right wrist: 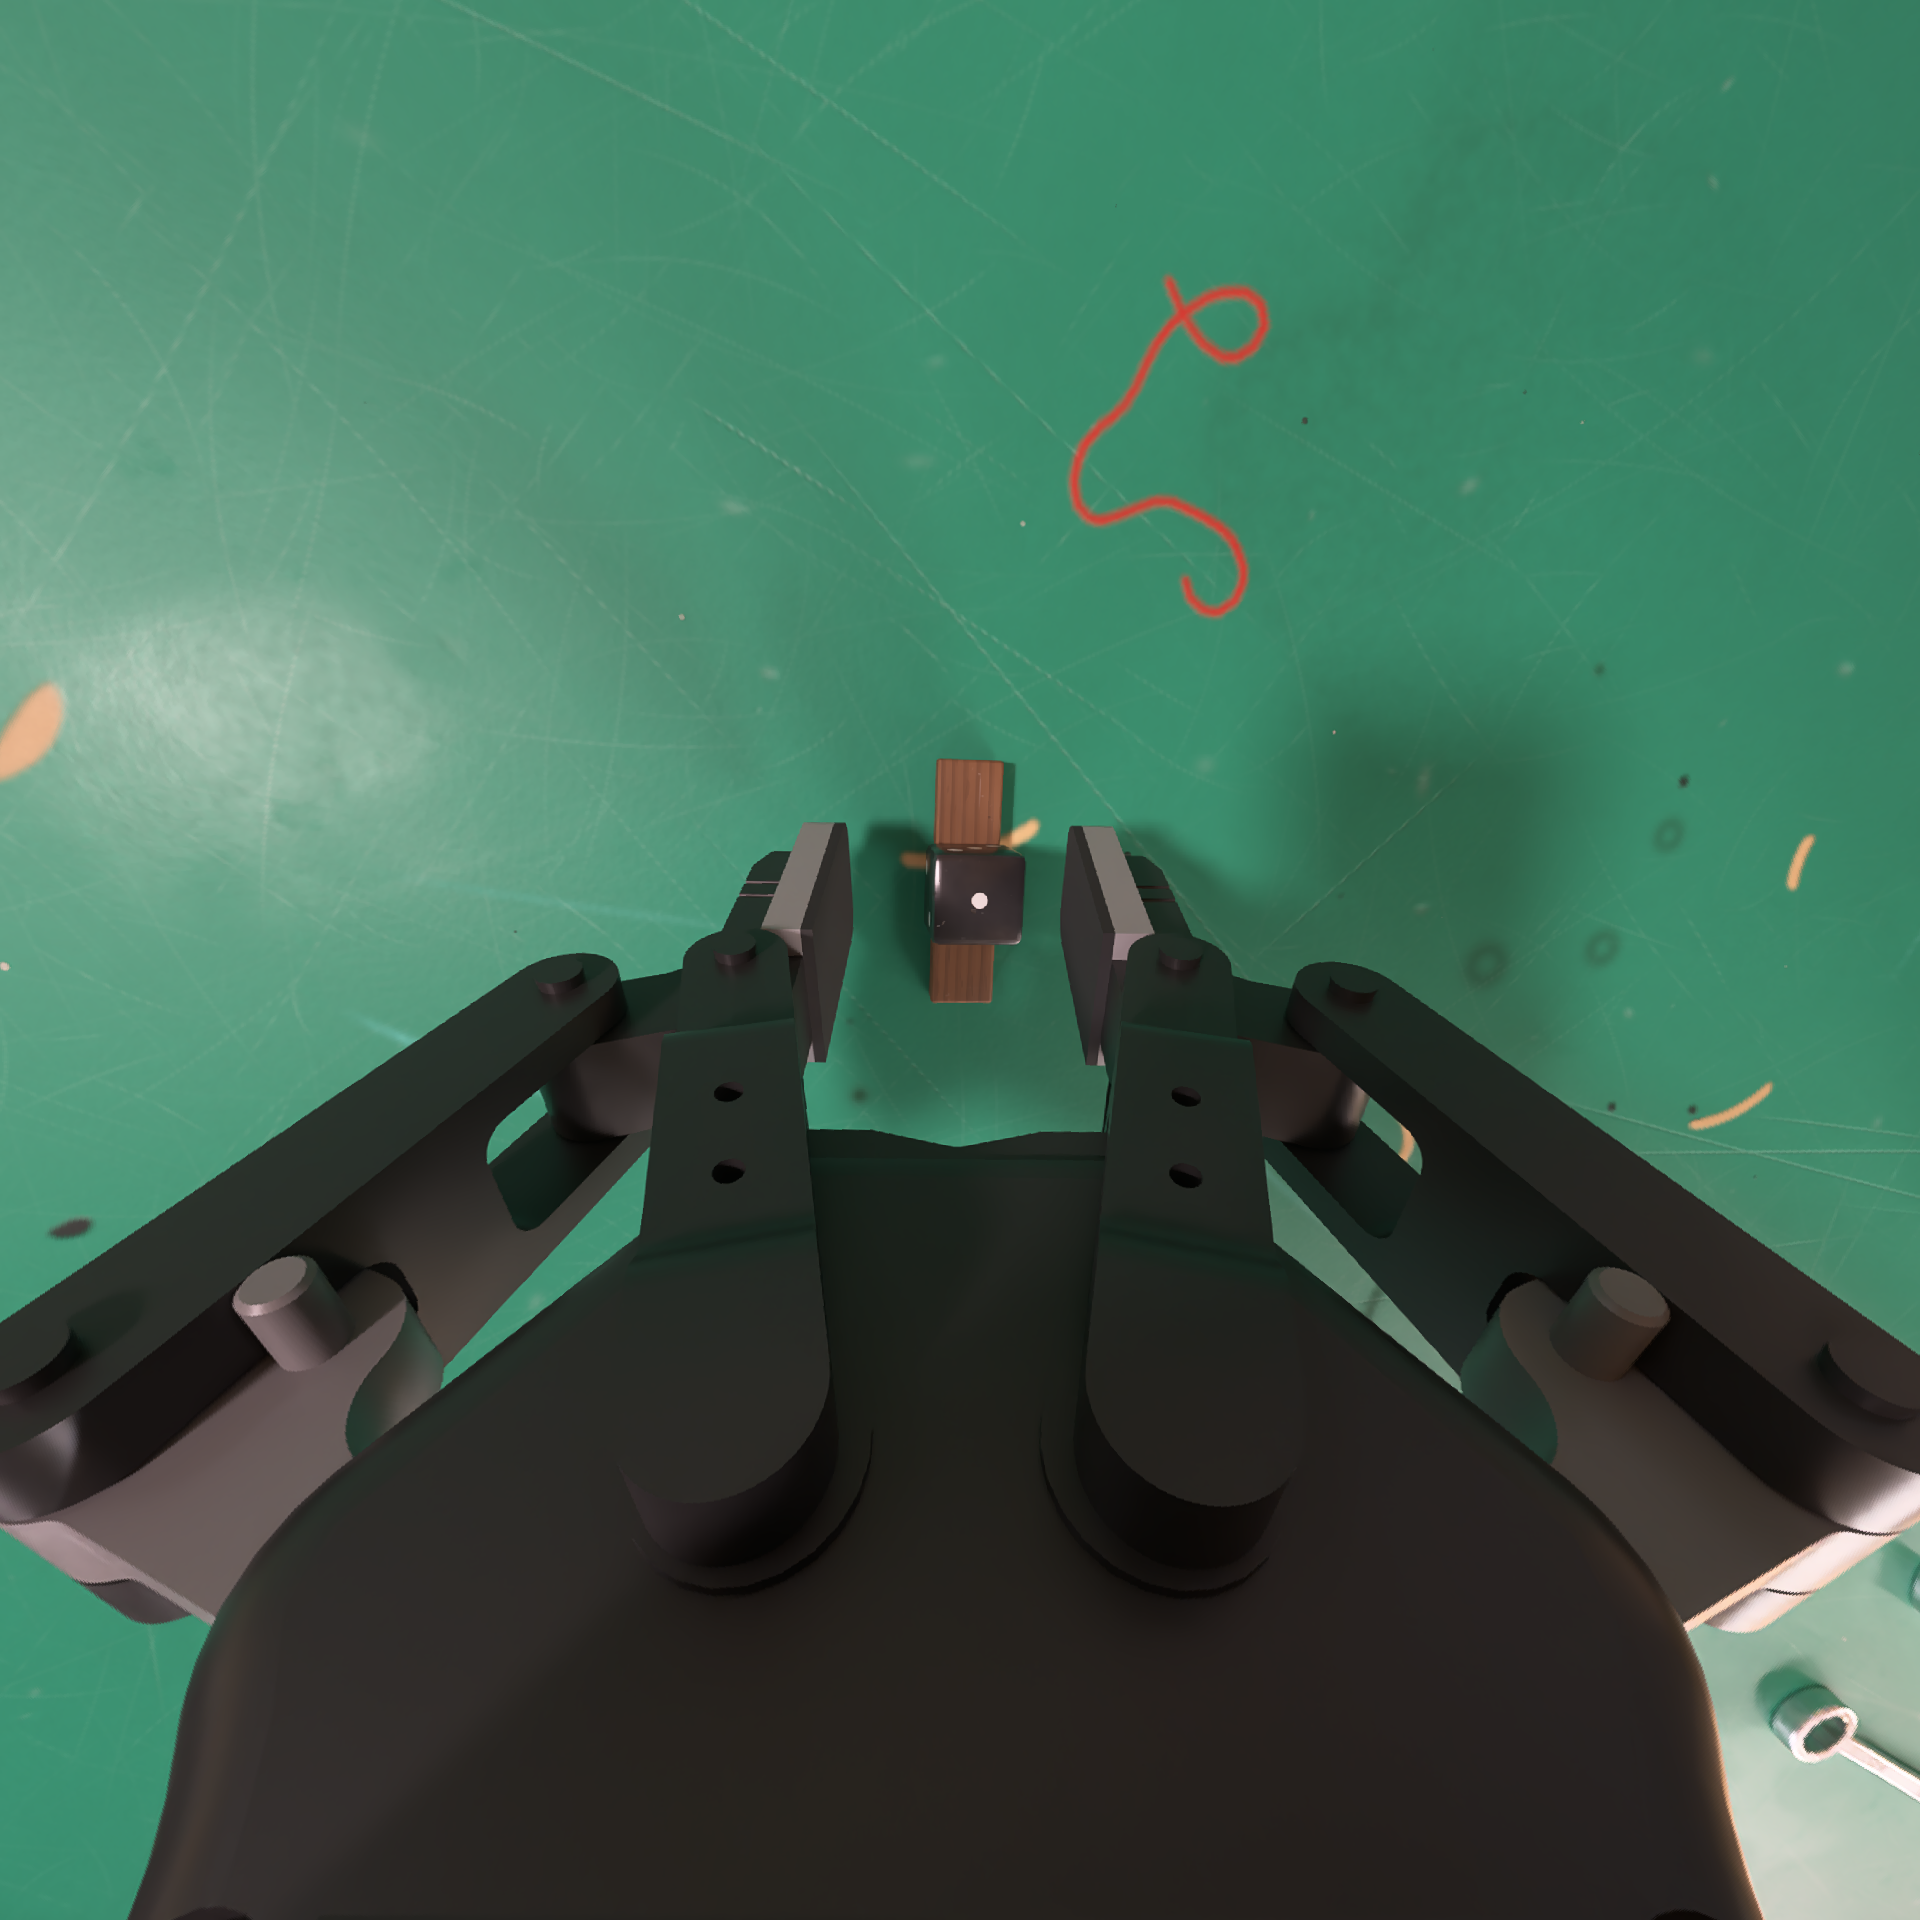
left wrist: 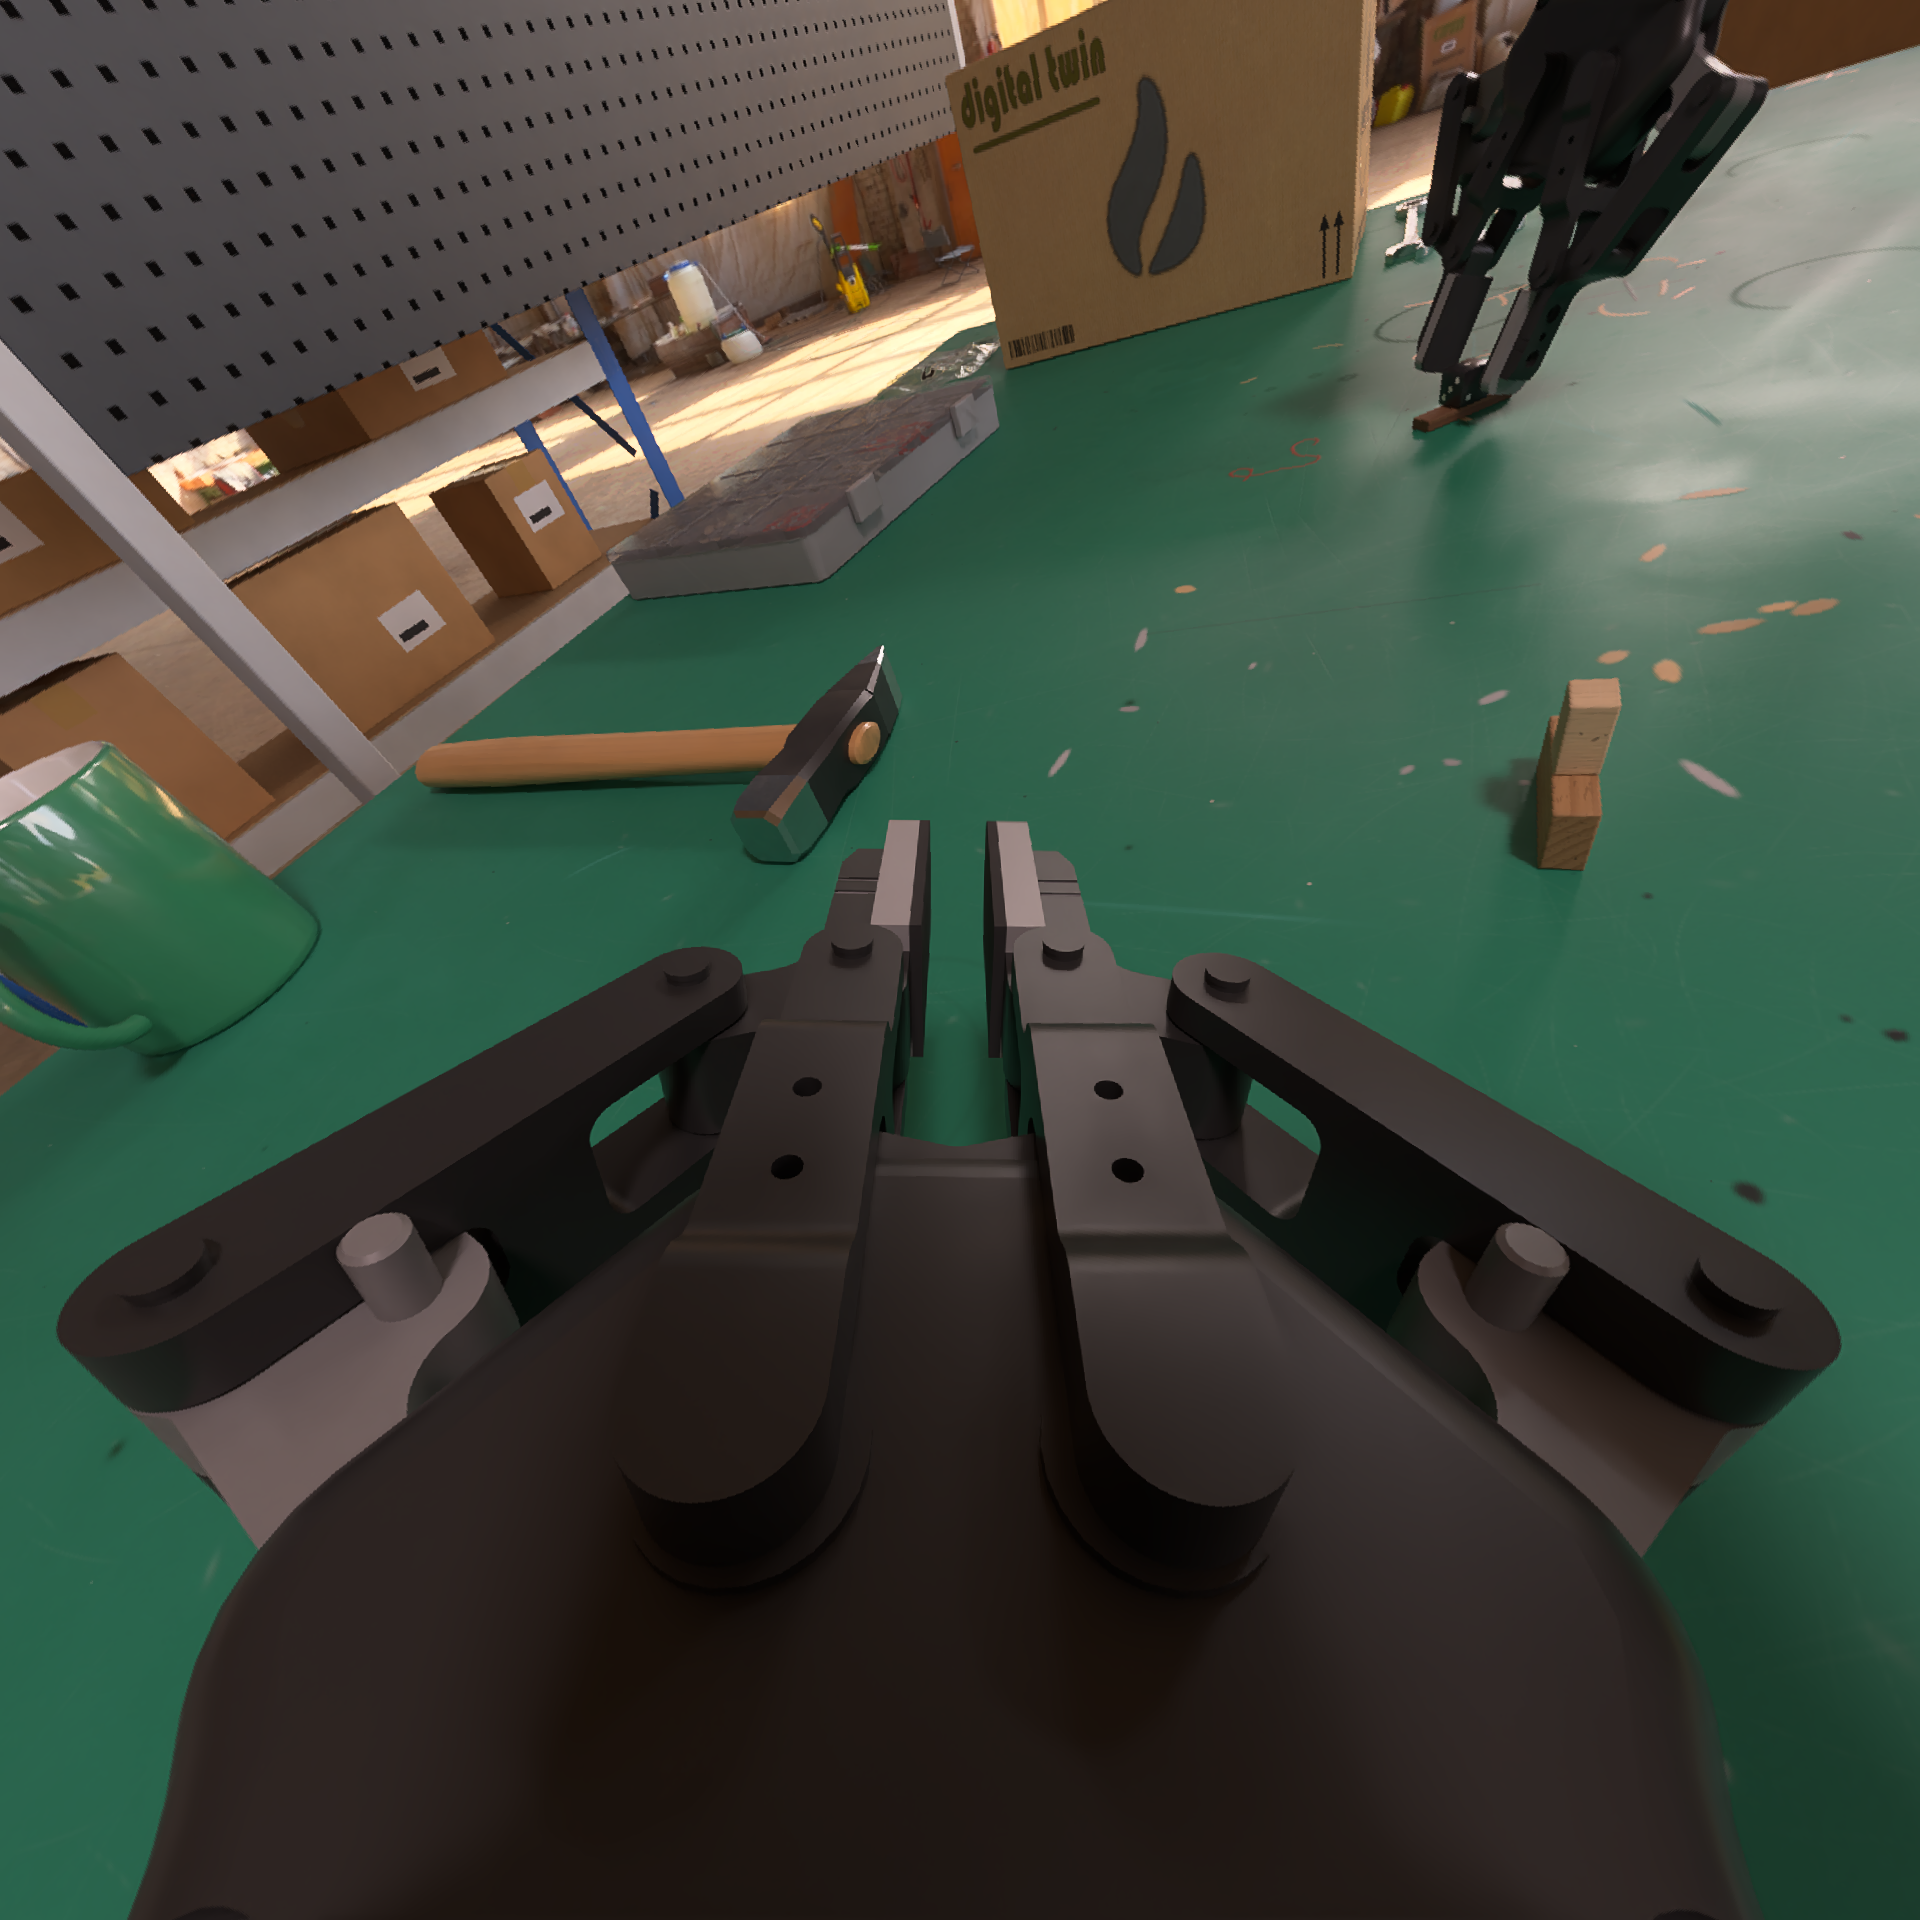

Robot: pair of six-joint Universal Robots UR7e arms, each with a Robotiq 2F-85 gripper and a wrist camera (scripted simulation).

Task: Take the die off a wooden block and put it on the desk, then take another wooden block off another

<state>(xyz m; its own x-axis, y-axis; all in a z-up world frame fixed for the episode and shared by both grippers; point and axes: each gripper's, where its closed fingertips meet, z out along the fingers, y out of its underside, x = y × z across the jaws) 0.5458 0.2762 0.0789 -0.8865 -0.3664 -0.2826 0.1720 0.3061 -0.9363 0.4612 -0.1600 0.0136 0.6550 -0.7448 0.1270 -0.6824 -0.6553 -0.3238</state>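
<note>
In the right wrist view, a black die [right wrist: 977,899] sits on a thin flat wooden block [right wrist: 971,800] that lies on the green desk [right wrist: 416,416]. My right gripper [right wrist: 956,914] is open, with one finger on each side of the die and not touching it. It also shows far off in the left wrist view [left wrist: 1470,390], low over that block [left wrist: 1439,418]. A light wooden block [left wrist: 1590,722] stands on a darker wooden block [left wrist: 1567,821] to the right. My left gripper [left wrist: 956,862] is nearly shut and empty, above the desk.
A hammer [left wrist: 665,753] lies just ahead of the left gripper. A green mug [left wrist: 135,904] stands at the left edge. A grey case [left wrist: 810,488], a cardboard box [left wrist: 1164,177] and a pegboard [left wrist: 416,156] are at the back. A small metal tool [right wrist: 1829,1735] lies near the right gripper.
</note>
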